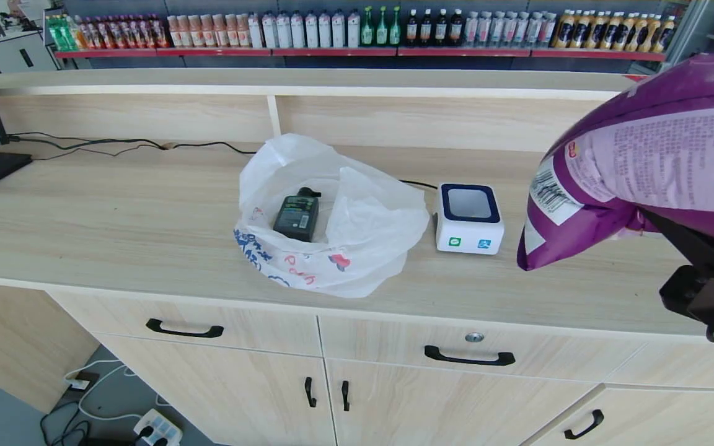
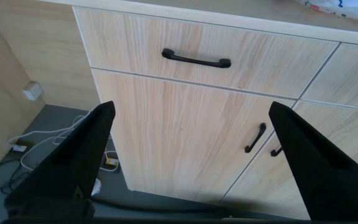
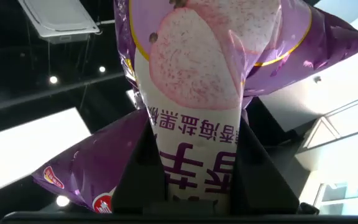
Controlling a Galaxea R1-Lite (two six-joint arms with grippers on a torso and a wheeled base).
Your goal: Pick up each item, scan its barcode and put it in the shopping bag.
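— From the head, where do we see the purple snack bag [image 1: 654,161]?
— Raised to the right of the scanner [image 1: 468,217], barcode end nearest it. The shopping bag [image 1: 363,248] lies just left of the scanner on the worktop [image 1: 115,217], with a dark item [image 1: 297,217] inside.
— Our left wrist?
— Left pincer [image 2: 191,162] spread wide, lower than the scanner, facing a drawer [image 2: 196,59].
— Right wrist?
— Right pincer [image 3: 194,155] clamped on the snack bag.

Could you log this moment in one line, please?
right gripper: shut on purple bag, right of scanner | left gripper: open, by drawer | shopping bag: dark item inside
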